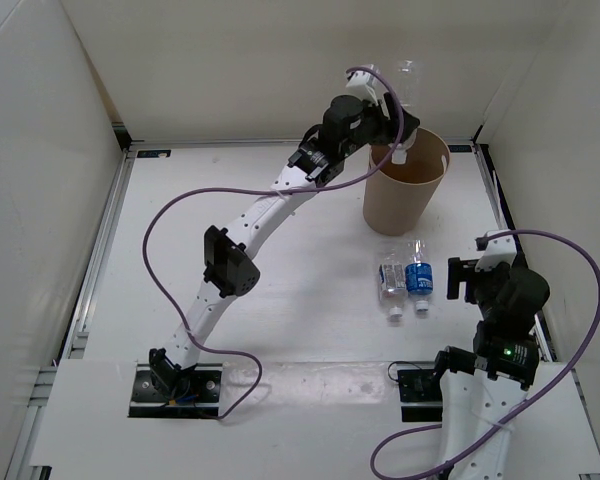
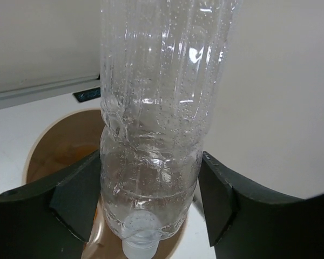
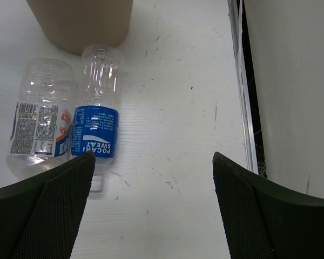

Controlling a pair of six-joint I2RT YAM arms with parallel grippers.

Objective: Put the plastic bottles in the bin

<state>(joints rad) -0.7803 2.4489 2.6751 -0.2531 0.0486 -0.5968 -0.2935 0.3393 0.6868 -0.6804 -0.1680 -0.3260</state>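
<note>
My left gripper (image 1: 388, 125) (image 2: 151, 199) is opening around a long clear bottle (image 2: 156, 108) (image 1: 408, 70), upside down with its white cap (image 2: 137, 249) just above the tan bin's (image 1: 407, 195) (image 2: 59, 145) open mouth. Two more bottles lie side by side on the table in front of the bin: one with a pale label (image 1: 391, 280) (image 3: 40, 124) and one with a blue label (image 1: 418, 277) (image 3: 97, 132). My right gripper (image 1: 460, 278) (image 3: 154, 183) hangs open just right of them, with nothing between its fingers. Something orange shows dimly inside the bin.
White walls close the table in at the back and on both sides. A metal rail (image 3: 247, 108) runs along the right edge, close to my right gripper. A purple cable (image 1: 155, 225) loops off the left arm.
</note>
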